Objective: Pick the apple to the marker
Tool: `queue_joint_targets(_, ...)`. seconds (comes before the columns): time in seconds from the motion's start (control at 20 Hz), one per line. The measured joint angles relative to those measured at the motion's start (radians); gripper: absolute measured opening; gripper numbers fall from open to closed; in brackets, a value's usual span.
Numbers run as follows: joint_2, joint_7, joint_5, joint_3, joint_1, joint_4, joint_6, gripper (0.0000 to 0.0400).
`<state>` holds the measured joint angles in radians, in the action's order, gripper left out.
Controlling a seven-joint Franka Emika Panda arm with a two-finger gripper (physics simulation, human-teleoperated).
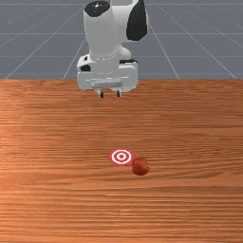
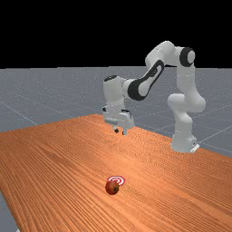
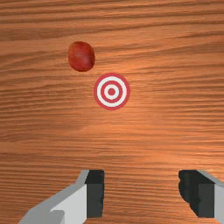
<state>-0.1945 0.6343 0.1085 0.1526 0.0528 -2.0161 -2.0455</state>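
In the front view my gripper (image 1: 110,94) is high over the table's far part, open, with nothing between its fingers. The wrist view also has the gripper (image 3: 141,193), its two dark fingertips wide apart. A red apple (image 1: 140,166) rests on the wood, toward the front view's right of the round red-and-white marker (image 1: 121,156) and a little nearer that camera. In the far view the apple (image 2: 112,187) partly covers the marker (image 2: 117,180), both well below the hand. Bare wood separates the apple (image 3: 82,56) from the marker (image 3: 112,91) in the wrist view.
The orange-brown table (image 1: 57,190) extends around the apple and marker. Its far edge runs behind the hand in the front view. The arm's base (image 2: 183,144) stands at the table's edge at the far view's right.
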Motion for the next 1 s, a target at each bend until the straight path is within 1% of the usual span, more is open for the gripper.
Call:
queue_joint_targets(0.05, -0.003, 0.013, 0.002, -0.008, 0.007, 0.001, -0.055, 0.031)
queue_joint_targets(0.1, -0.008, 0.024, 0.003, -0.02, 0.019, 0.003, -0.101, 0.0346)
queue_joint_targets(0.15, -0.023, 0.046, 0.004, -0.035, 0.036, 0.01, -0.148, 0.0367)
queue_joint_targets(0.25, -0.084, 0.096, 0.008, -0.066, 0.081, 0.032, -0.248, 0.0388)
queue_joint_targets(0.35, -0.164, 0.12, 0.014, -0.089, 0.115, 0.055, -0.328, 0.0396)
queue_joint_targets(0.4, -0.205, 0.125, 0.018, -0.096, 0.124, 0.077, -0.347, 0.0397)
queue_joint_targets(0.6, -0.36, 0.136, 0.029, -0.098, 0.119, 0.224, -0.359, 0.04)
queue_joint_targets(0.8, -0.438, 0.147, 0.026, -0.081, 0.105, 0.289, -0.366, 0.04)
queue_joint_targets(1.0, -0.552, 0.162, 0.026, -0.074, 0.097, 0.375, -0.366, 0.04)
